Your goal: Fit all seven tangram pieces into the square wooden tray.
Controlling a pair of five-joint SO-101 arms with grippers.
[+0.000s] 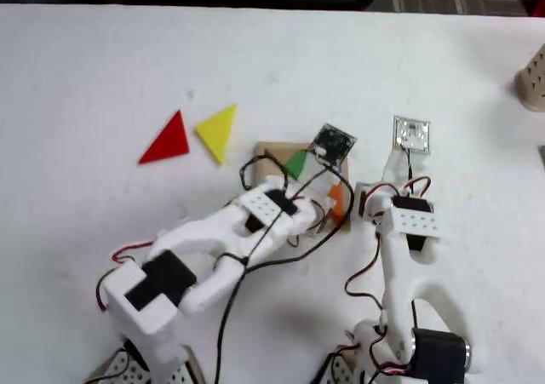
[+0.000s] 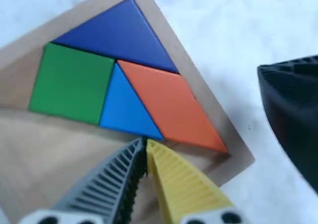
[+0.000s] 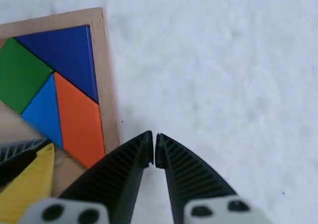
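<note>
The square wooden tray point(image 2: 208, 105) holds a dark blue triangle point(image 2: 119, 33), a green square point(image 2: 72, 82), a small light blue triangle point(image 2: 124, 107) and an orange parallelogram point(image 2: 171, 105), fitted together along one side. My left gripper point(image 2: 145, 145) is shut with nothing in it, its tips over the bare tray floor next to the light blue triangle. My right gripper point(image 3: 154, 147) is shut and empty over the white table, just outside the tray's rim point(image 3: 107, 85) near the orange parallelogram point(image 3: 79, 122). A red triangle point(image 1: 166, 140) and a yellow triangle point(image 1: 217, 130) lie on the table left of the tray point(image 1: 271, 151).
In the high view the left arm covers most of the tray. A beige holed object point(image 1: 532, 82) stands at the far right edge. The right gripper's black finger point(image 2: 293, 114) shows close beside the tray in the left wrist view.
</note>
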